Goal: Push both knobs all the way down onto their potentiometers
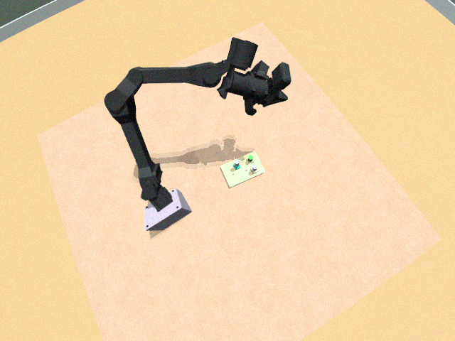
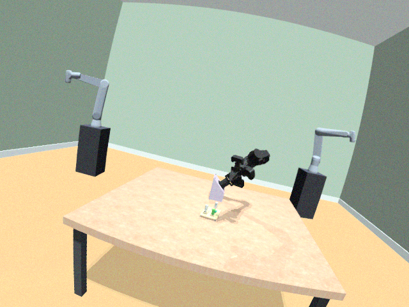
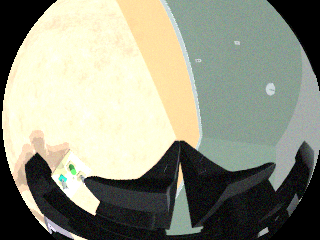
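The pale circuit board [image 1: 234, 180] [image 2: 206, 215] [image 3: 76, 186] stands on the table. A white-topped knob [image 1: 237, 162] [image 2: 216, 204] stands upright over a teal part [image 1: 236, 167] [image 3: 62, 177]. A second grey-white knob [image 1: 254, 168] [image 2: 206, 207] stands upright near another edge. A green round part [image 1: 250, 158] [image 2: 213, 212] [image 3: 72, 169] is beside them. Any gaps under the knobs are too small to tell. My gripper [image 1: 285, 97] [image 3: 180, 143] is shut and empty, high above the table and away from the board, with its tips touching in the wrist view.
The arm's lilac base block [image 1: 176, 209] [image 2: 216, 191] stands on the table [image 1: 257, 256] [image 2: 148, 224] near the board. The raised arm casts a shadow on the table up to the board. Two grey arms on black pedestals [image 2: 92, 150] [image 2: 307, 193] stand beyond the table.
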